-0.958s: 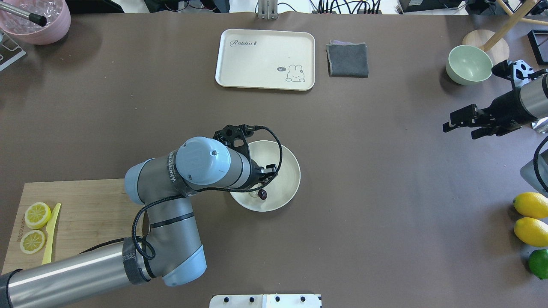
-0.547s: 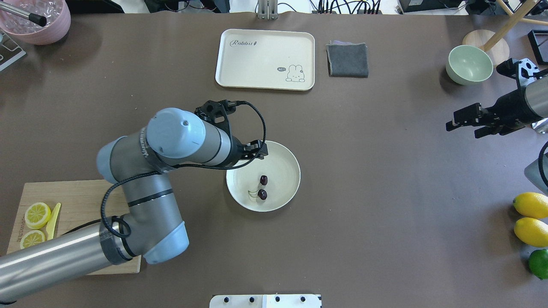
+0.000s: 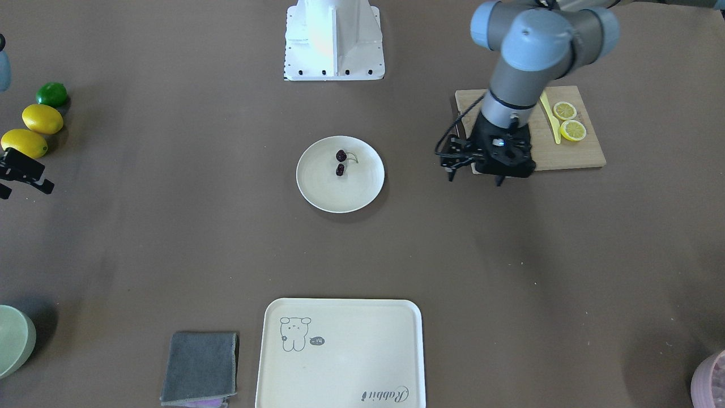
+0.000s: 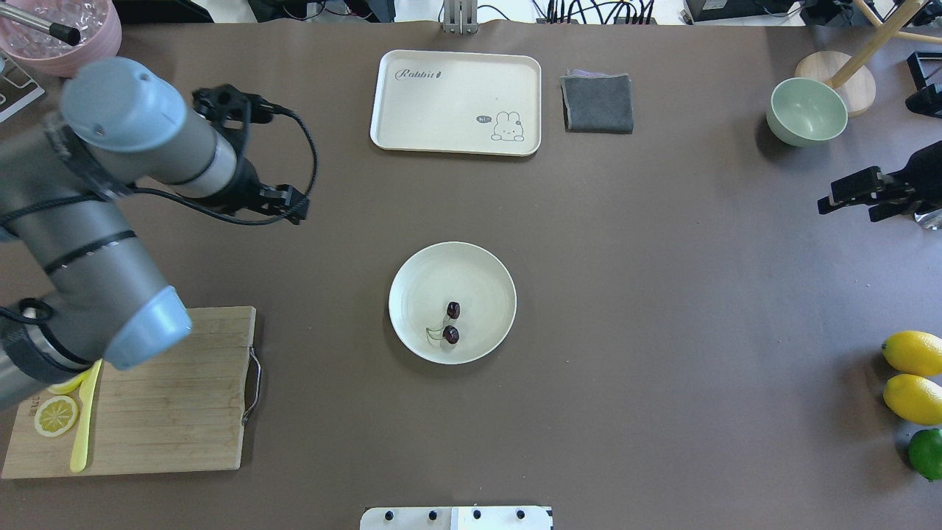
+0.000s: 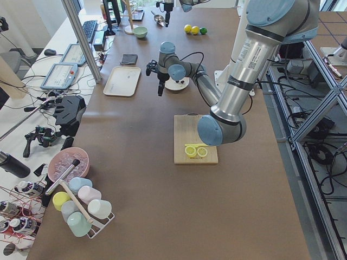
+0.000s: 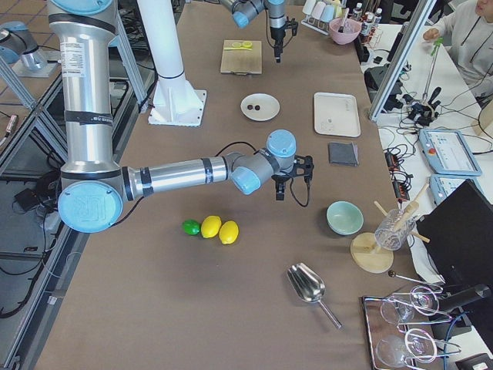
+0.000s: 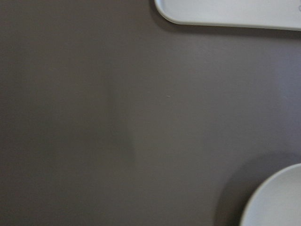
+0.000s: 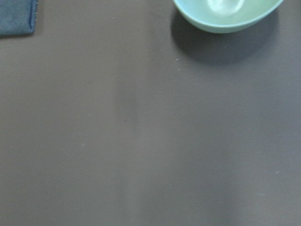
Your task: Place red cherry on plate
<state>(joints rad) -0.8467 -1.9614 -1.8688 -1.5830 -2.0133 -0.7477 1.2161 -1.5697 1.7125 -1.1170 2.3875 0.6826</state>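
The red cherry (image 4: 451, 322), a dark pair on a thin green stem, lies on the round cream plate (image 4: 478, 283) at mid-table, toward its near-left part. The front view shows the same cherry (image 3: 340, 162) on the plate (image 3: 348, 195). My left gripper (image 4: 295, 205) hangs open and empty above bare table, well to the far left of the plate; from the front it (image 3: 474, 178) is in front of the cutting board. My right gripper (image 4: 846, 211) stays open and empty at the far right edge. The left wrist view catches only the plate's rim (image 7: 277, 202) and the tray's edge.
A cream tray (image 4: 456, 101) and a grey cloth (image 4: 597, 103) lie at the back. A green bowl (image 4: 806, 112) is at the back right. Lemons (image 4: 912, 375) and a lime (image 4: 926, 453) sit right. A cutting board (image 4: 162, 397) holds lemon slices (image 4: 55, 414) and a yellow knife (image 4: 85, 419).
The left gripper has let go of the cherry, which stays on the plate, and has drawn back up and to the far left. The right gripper has pulled back to the right.
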